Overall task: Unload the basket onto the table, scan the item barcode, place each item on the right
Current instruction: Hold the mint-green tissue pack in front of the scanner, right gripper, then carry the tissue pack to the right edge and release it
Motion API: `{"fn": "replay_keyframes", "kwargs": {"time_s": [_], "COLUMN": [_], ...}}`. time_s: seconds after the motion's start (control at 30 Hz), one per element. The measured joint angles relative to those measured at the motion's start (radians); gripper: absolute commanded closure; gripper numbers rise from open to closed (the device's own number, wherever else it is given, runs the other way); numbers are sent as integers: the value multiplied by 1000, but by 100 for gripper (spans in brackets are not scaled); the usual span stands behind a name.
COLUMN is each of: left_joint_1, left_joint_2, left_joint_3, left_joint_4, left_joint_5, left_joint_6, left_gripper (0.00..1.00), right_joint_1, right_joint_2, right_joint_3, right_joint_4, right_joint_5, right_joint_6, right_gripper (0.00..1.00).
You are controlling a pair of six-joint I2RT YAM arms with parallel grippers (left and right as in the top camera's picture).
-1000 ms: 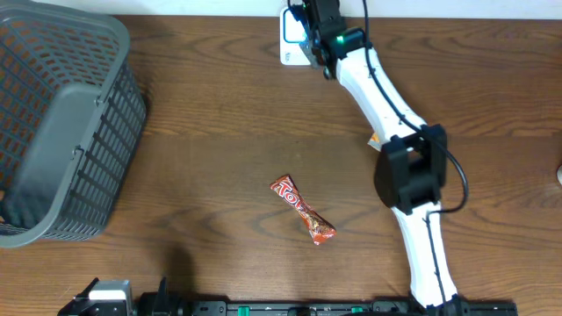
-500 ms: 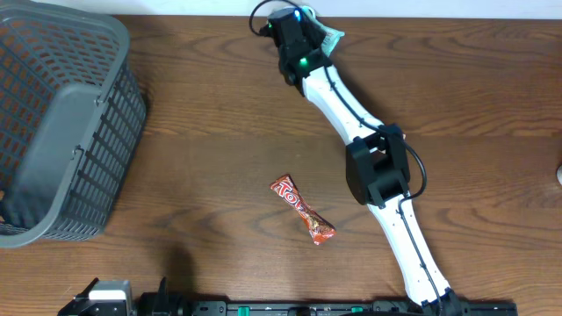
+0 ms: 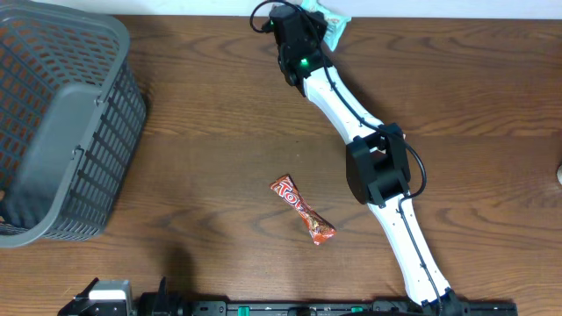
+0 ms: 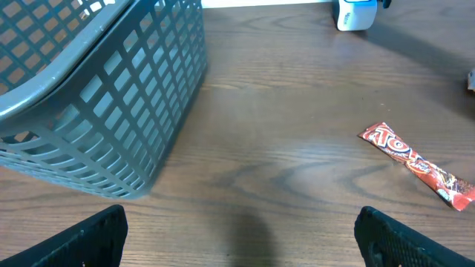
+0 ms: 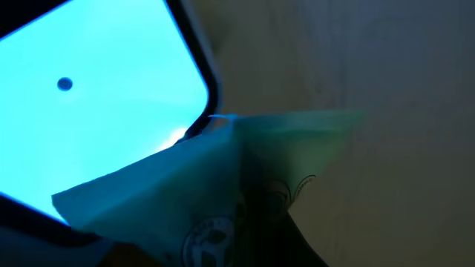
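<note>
Right gripper (image 3: 310, 21) is clenching a green packet (image 5: 215, 185) right at the glowing scanner (image 5: 96, 89) by the table's (image 3: 219, 132) far edge. Its fingers are hiding under the wrist, and the packet print is blurring out, nothing readable. Left gripper (image 4: 241, 219) is hanging wide open, empty; the red bar (image 3: 302, 209) mid-table is showing only "To".

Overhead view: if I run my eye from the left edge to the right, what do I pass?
In order: grey plastic basket → red candy bar → black elbow joint of the right arm. The right gripper and its pale green packet sit straight behind the candy bar, so they are left out.
</note>
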Motion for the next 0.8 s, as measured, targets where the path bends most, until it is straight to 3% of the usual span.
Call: {"fn": "replay_keyframes", "kwargs": {"time_s": [0.13,0.33,0.6,0.8], "left_joint_1": [0,0,0,0], "left_joint_2": [0,0,0,0], "left_joint_3": [0,0,0,0], "left_joint_4": [0,0,0,0], "left_joint_5": [0,0,0,0], "left_joint_6": [0,0,0,0], "left_gripper": [2,2,2,2], "right_joint_1": [1,-13,-185,-461], "right_joint_2": [-3,-117,-372,-364], "right_joint_3": [0,-2,19,-29], "right_joint_4": [-145,-502,-1087,-1191], "right_joint_5": [30,84,97,-44], "right_joint_6": [37,205,724,988], "right_gripper": [99,99,99,99]}}
